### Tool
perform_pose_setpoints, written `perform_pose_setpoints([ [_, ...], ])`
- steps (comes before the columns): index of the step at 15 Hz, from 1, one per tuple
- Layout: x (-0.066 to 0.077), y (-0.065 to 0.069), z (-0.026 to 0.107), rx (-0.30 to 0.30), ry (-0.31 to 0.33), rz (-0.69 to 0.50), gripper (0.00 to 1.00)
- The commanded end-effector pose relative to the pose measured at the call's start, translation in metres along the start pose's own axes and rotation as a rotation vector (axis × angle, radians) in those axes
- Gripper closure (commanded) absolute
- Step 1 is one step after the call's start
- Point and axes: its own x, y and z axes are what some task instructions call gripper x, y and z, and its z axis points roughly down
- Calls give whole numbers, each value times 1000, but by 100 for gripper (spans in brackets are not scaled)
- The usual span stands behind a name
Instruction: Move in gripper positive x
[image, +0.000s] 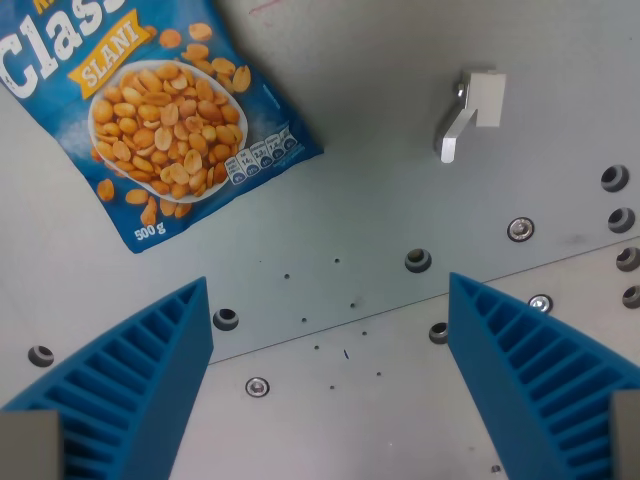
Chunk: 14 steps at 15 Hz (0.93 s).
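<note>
gripper fingers spread, bases cropped | peanut bag top cut off

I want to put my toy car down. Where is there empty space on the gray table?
The best bare patch is the middle of the table, between the peanut bag and the small white bracket. There is also room lower down between the two blue fingers of the open gripper, with only small screws. The wrist view's upper left is taken by the bag.
</note>
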Motion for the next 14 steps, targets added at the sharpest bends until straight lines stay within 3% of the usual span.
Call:
perform_pose_setpoints([
  [1, 5, 0, -3, 1, 7, 0, 0],
  [14, 70, 0, -3, 1, 7, 0, 0],
])
